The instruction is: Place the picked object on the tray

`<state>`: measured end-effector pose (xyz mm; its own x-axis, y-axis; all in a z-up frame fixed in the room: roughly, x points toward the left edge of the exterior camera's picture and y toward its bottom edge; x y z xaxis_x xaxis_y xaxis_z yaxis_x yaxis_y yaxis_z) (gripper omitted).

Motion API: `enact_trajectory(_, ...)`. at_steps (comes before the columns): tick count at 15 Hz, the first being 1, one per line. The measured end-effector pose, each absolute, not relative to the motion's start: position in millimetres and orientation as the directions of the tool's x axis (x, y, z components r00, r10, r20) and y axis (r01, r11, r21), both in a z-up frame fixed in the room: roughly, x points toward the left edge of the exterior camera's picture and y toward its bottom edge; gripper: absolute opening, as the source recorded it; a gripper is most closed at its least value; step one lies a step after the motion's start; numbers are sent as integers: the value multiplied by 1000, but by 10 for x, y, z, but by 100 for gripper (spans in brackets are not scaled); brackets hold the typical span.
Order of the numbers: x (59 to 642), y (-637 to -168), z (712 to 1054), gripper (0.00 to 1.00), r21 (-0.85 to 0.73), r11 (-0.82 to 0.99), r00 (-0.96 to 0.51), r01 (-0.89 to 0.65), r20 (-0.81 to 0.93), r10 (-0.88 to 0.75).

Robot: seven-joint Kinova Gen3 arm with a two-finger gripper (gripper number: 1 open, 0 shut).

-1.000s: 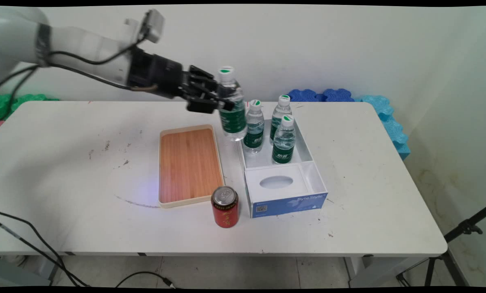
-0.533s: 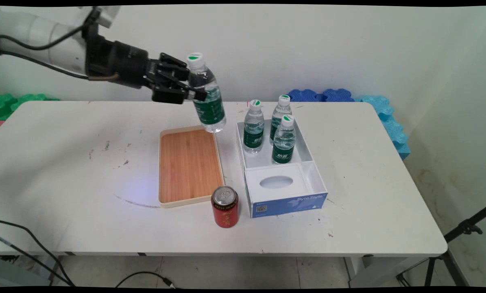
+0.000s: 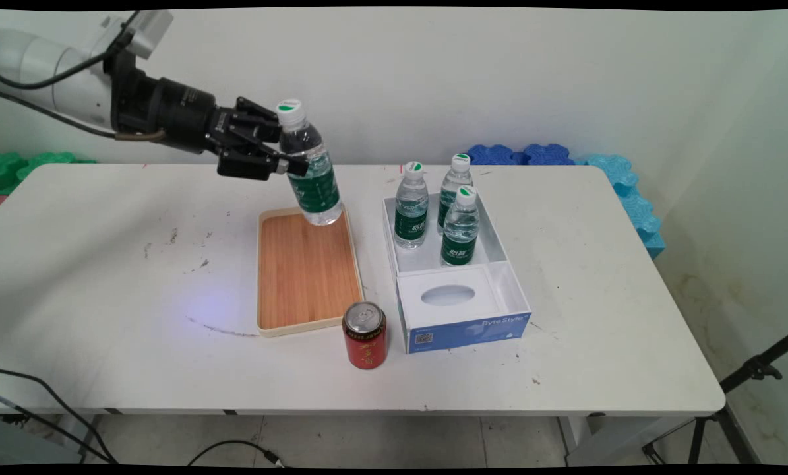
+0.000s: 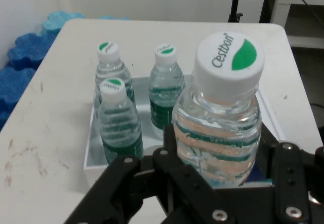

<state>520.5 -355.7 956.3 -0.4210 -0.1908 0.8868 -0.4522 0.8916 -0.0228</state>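
Bottle (image 3: 309, 168), clear plastic with a green label and a white cap marked with a green leaf, hangs in the air above the far end of the wooden tray (image 3: 306, 270), pinched at its upper body by the black gripper (image 3: 287, 161), whose two fingers press against its sides from the left. In the hand view the cap (image 4: 229, 62) reads "Cestbon" and the fingers (image 4: 174, 150) close in on the bottle's shoulder. Half a second ago the bottle was held higher and further right, its base over the tray's far right corner; a second ago it hung beside the white box. Now it sits lower and more to the left, its base over the tray's far edge. Its long axis is nearly upright but tilted, cap leaning left toward the arm and base swung right and toward the camera.

Right of the tray, the white box (image 3: 499, 247) with a blue front holds three more bottles (image 3: 460, 226) of the same kind, standing upright in its far half; its near part carries a white panel with an oval opening (image 3: 448, 295). A red can (image 3: 364, 334) stands upright on the table (image 3: 598, 316) just in front of the tray's near right corner, between tray and box. Blue foam pieces (image 3: 624, 191) lie along the table's far right edge, green ones (image 3: 11, 165) at the far left.
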Motion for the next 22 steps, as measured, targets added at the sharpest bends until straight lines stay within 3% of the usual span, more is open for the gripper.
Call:
enact_trajectory(15,5223,-3418,8458,0,-15,884,-472,-467,849,-235)
enact_trajectory(22,5084,-3402,8148,0,-22,877,-472,-480,849,-237)
